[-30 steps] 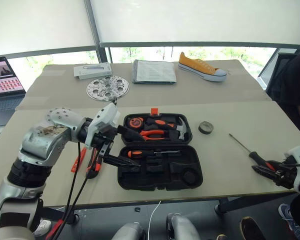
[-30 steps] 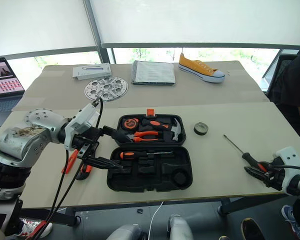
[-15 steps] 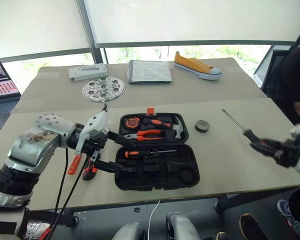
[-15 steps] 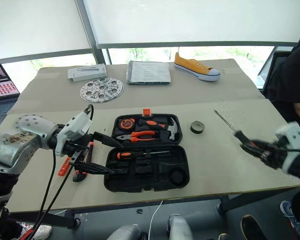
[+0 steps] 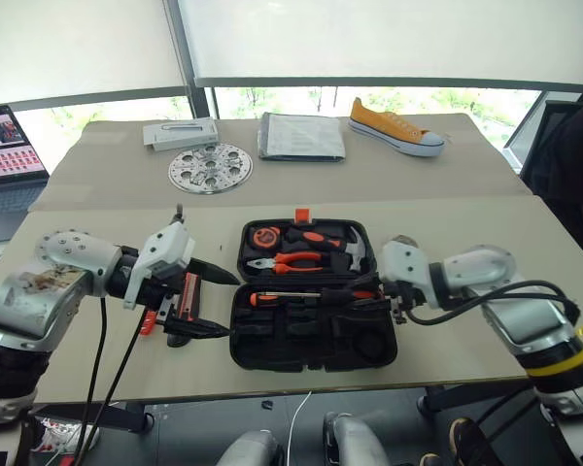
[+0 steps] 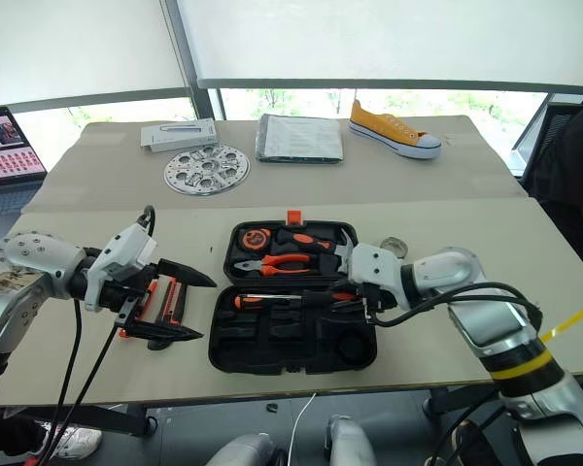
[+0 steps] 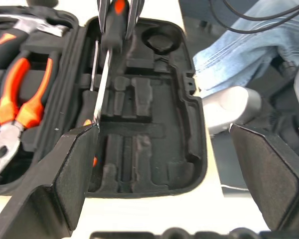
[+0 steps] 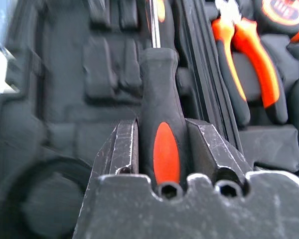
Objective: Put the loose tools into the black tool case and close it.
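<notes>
We have the right gripper (image 8: pixel 162 149) clamped on the orange-and-black handle of a long screwdriver (image 8: pixel 159 99), carrying it low over the front half of the open black tool case (image 5: pixel 313 335), shaft pointing toward our left along the moulded recesses. One screwdriver (image 5: pixel 296 295) already lies in the slot near the hinge, with the pliers (image 5: pixel 284 260) and hammer (image 5: pixel 351 248) seated in the back half. Our left gripper (image 5: pixel 212 304) hovers just off the case's left edge, fingers wide apart and holding nothing; beside it on the table wait the utility knife (image 6: pixel 176 301) and a small orange tool (image 6: pixel 144 299) we can't quite identify. So we're mid-placement: the next move, we judge, calls for lining the shaft up with a free long recess, lowering the screwdriver flat, then releasing. The dark tape roll (image 5: pixel 400 242) sits just behind our right forearm, still to collect.
</notes>
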